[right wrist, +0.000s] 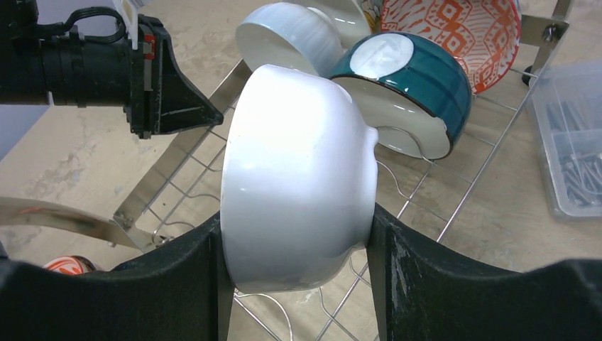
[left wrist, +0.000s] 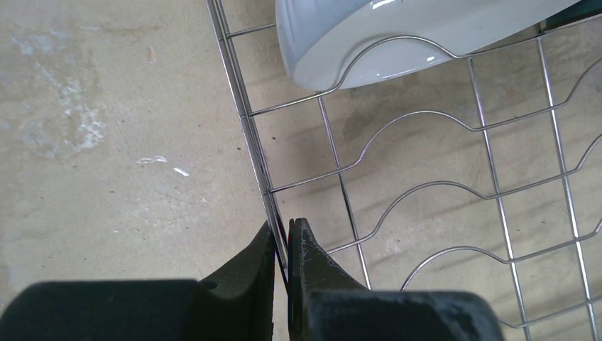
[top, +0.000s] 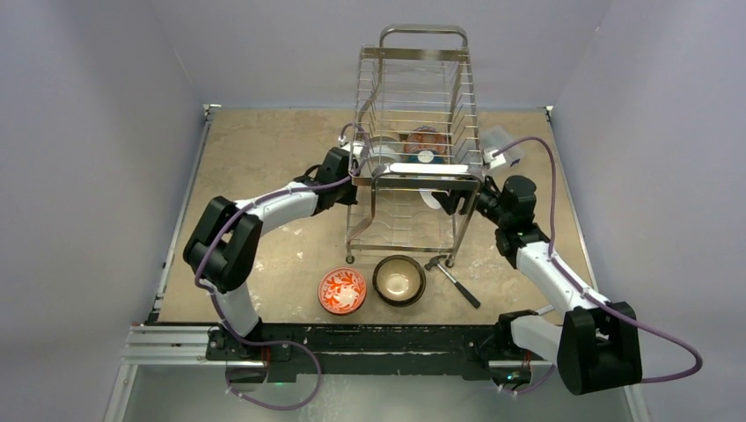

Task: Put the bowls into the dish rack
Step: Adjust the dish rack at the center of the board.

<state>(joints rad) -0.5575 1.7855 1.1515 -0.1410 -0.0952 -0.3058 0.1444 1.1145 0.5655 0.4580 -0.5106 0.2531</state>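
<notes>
I note: dish rack bright polished metal wire; white bowl smooth, glossy glazed ceramic; teal bowl glossy too, ribbed; table matt, scuffed; box clear plastic.

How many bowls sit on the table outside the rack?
2: a red-patterned bowl and a dark brown bowl beside it, in front of the dish rack, which may hide others.

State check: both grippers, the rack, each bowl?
left gripper: shut on dish rack edge wire
right gripper: gripping white bowl, tipped on its side
dish rack: upright, partly loaded
teal bowl: racked, on edge
red bowl: upright on table, unloaded
brown bowl: upright on table, unloaded
</notes>
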